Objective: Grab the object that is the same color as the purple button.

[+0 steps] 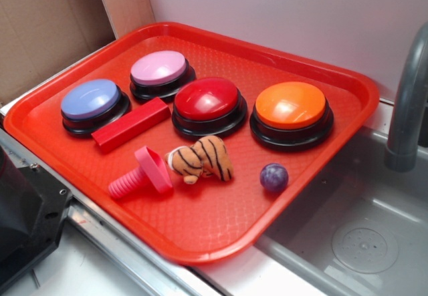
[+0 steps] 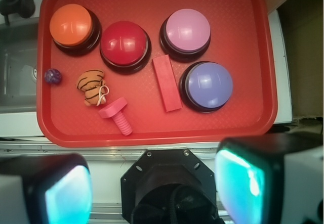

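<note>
White wall and brown cardboard back a red tray (image 1: 321, 169) that sits partly over a steel sink (image 1: 361, 236). From the exterior view, the purple ball (image 1: 274, 177) lies near the tray's front right edge, just below the orange button (image 1: 291, 105) and apart from the tiger plush (image 1: 200, 158). No writing is readable. From the wrist view, the gripper (image 2: 154, 183) hangs wide apart and empty above the tray's near edge; the ball sits at the tray's left rim, well apart from the purple button (image 2: 208, 85).
</note>
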Robot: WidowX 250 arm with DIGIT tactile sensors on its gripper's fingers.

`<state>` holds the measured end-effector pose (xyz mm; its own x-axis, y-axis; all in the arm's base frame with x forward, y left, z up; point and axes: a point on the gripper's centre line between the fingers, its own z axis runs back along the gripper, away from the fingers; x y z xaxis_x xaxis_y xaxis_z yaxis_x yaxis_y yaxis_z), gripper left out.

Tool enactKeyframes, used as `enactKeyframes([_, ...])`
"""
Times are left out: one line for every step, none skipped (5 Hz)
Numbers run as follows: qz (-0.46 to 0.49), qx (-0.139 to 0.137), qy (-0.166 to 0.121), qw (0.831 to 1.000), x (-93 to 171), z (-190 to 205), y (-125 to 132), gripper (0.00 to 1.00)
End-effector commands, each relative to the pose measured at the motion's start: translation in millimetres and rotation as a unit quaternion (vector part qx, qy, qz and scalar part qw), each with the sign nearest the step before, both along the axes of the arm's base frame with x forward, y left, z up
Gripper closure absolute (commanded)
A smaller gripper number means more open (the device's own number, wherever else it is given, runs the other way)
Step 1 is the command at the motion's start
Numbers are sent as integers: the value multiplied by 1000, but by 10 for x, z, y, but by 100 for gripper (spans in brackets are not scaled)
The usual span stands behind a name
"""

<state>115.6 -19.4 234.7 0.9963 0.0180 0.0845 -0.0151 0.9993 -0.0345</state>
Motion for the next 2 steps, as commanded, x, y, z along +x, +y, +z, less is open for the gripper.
enactKeyframes([0,0,0,1000,0,0,0,0])
enactKeyframes([-119,35,13,992,229,-74,-78,0])
